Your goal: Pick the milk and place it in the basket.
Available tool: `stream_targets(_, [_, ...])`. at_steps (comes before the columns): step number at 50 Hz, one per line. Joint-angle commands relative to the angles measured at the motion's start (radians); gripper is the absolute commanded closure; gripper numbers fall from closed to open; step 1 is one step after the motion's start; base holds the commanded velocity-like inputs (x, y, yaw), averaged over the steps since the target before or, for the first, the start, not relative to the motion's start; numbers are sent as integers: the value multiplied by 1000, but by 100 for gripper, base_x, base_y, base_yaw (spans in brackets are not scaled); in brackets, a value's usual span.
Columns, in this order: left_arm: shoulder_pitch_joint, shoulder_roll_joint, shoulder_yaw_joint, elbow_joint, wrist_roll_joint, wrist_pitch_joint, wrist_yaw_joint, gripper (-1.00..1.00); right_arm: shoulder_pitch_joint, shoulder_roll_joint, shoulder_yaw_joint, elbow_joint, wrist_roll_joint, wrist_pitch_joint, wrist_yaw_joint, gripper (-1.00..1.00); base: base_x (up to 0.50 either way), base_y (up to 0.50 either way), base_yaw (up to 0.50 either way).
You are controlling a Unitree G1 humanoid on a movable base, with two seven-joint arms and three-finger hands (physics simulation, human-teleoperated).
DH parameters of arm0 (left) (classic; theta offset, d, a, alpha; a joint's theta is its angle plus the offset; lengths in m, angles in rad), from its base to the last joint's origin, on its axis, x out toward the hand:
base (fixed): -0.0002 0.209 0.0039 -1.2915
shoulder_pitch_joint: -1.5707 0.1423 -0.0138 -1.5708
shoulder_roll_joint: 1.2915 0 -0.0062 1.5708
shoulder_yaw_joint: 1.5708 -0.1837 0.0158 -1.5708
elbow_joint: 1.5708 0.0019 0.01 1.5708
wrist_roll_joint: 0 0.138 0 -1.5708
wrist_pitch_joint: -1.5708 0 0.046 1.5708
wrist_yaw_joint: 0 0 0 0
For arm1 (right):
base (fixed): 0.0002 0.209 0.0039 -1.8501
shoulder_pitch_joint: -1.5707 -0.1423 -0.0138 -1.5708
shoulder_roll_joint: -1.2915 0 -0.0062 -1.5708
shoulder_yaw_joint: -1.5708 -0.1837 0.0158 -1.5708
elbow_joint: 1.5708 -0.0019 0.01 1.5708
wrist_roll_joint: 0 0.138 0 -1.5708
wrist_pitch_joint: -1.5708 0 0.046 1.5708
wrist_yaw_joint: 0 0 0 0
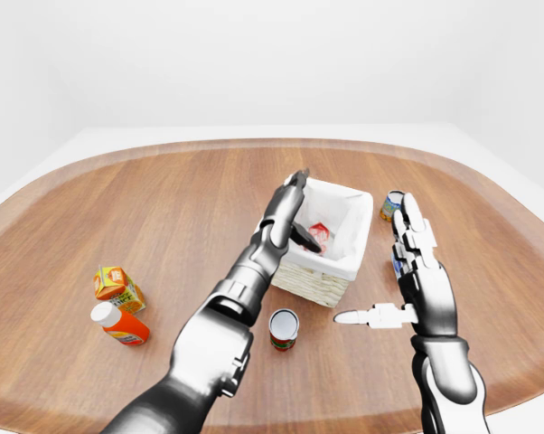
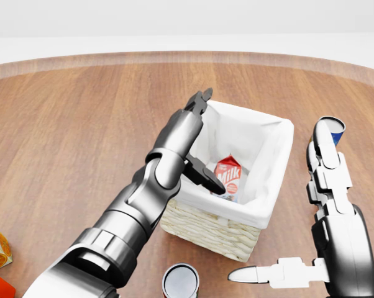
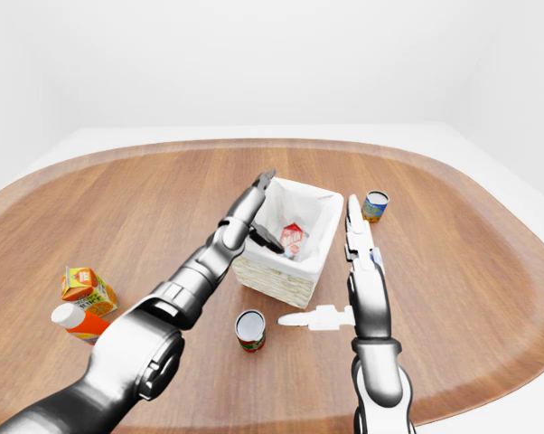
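The red and white milk carton (image 2: 229, 177) lies tilted inside the white-lined wicker basket (image 2: 207, 231), on the liner's floor. My left hand (image 2: 204, 141) hangs over the basket's left rim, open: its fingers (image 2: 200, 99) point up and away and its thumb reaches down beside the carton, touching nothing. My right hand (image 2: 316, 200) is held flat and open to the right of the basket, fingers stretched upward, thumb out to the left, empty.
A tin can (image 2: 181, 280) stands just below the basket. A blue can (image 3: 375, 205) stands beyond my right hand. At the left of the table lie an orange juice carton (image 1: 118, 287) and an orange bottle with a white cap (image 1: 118, 325).
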Motion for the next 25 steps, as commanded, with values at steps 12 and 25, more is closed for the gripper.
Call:
stream_targets(12, [2,-5,9,-40,-17,0,-1,-100,-2,-1,0,6,-1,-2,-1,-100,0,0,0])
stream_targets(25, [96,6,11,-345,-149,0,-105,-100,-1,0,4,5,-6,1,-3,-100,0,0,0])
